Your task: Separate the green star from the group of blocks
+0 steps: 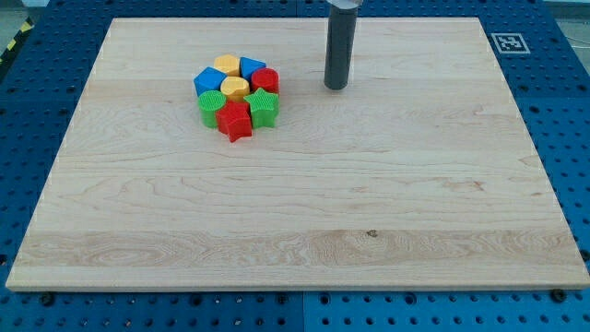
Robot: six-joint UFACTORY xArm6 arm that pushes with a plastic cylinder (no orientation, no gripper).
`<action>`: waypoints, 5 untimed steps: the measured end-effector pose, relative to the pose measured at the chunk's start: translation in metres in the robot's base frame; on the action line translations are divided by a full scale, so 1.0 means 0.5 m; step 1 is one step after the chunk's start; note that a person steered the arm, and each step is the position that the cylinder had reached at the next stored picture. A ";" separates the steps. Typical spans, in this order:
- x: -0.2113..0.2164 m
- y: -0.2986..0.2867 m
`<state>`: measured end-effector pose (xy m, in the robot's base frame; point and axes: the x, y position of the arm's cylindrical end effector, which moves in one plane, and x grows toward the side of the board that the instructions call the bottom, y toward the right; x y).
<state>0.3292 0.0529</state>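
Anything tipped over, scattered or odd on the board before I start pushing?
Nothing stands out. The blocks sit in one tight cluster, the green star on its right edge beside the red star. My tip is apart, to the view's right of them.

Eight small blocks are sitting bunched together: two blue blocks, two yellow blocks, two red ones, a red star and a red block, and two green ones, a green star and a green block. One wooden worktop is carrying them.
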 end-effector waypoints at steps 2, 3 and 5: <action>-0.180 -0.140; -0.176 -0.267; -0.121 -0.462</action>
<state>0.2689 -0.1783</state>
